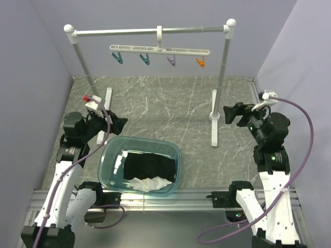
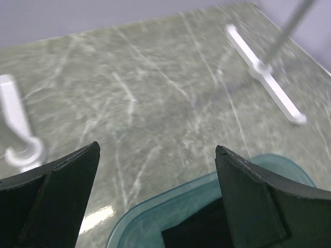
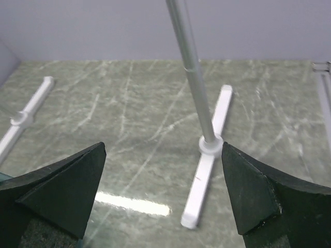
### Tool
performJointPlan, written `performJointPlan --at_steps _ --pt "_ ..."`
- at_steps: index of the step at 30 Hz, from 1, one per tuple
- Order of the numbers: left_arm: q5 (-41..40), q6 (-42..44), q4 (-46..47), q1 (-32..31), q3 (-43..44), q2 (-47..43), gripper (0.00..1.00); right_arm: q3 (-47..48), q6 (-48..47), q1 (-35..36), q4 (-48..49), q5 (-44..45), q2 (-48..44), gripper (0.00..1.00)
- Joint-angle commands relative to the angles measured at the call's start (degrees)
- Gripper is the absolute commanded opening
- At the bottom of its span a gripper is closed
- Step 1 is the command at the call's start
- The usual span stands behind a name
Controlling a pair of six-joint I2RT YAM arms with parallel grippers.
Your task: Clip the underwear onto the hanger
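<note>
At six o'clock on the worktop (image 1: 170, 103), the underwear (image 1: 147, 164) lies in a tub (image 1: 177, 153); left hand (image 1: 118, 125) and right hand (image 1: 228, 114) gape empty.

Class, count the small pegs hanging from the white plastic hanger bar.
4, under the white plastic hanger bar: teal peg leftmost, second teal peg, purple peg, orange peg rightmost. None seems hidden.

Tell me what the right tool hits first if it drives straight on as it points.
Probably the rack's right post, which stands almost dead ahead of the open right tool; how far off is unclear.
</note>
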Motion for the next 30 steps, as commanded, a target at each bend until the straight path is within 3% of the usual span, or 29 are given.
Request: performJointPlan --at_steps 1,6,9,10,14,18,22,30 --pt "4.40 5.52 5.24 -5.40 1.76 2.33 0.99 3.91 3.20 2.77 6.99 -0.13 3.69 1.00" --pt "4.74 3.06 12.61 -11.21 0.20 5.06 0.99 6.19 4.97 7.26 10.34 0.06 7.74 1.00" --pt "11.94 20.40 -0.95 -15.08 4.47 8.04 0.90 8.38 2.43 10.42 5.87 -3.28 11.08 1.00" --pt "13.52 23.78 -9.53 -15.35 5.80 8.75 0.88 8.66 1.72 11.13 3.07 -5.72 11.69 1.00" --pt "15.66 35.84 -19.45 -15.53 7.57 8.67 0.87 5.94 -3.20 16.31 -0.82 -4.62 10.65 1.00" --pt "14.24 28.24 -10.96 -16.93 6.87 8.93 0.82 0.93 -0.32 19.12 4.26 1.18 8.80 0.99" --pt "7.40 18.73 2.84 -23.68 5.02 11.56 0.78 -0.74 4.08 21.84 18.28 13.04 8.36 0.96" --pt "-8.77 3.61 34.97 -35.02 4.40 21.40 0.85 5.93 7.25 23.70 35.90 26.23 21.17 0.86"
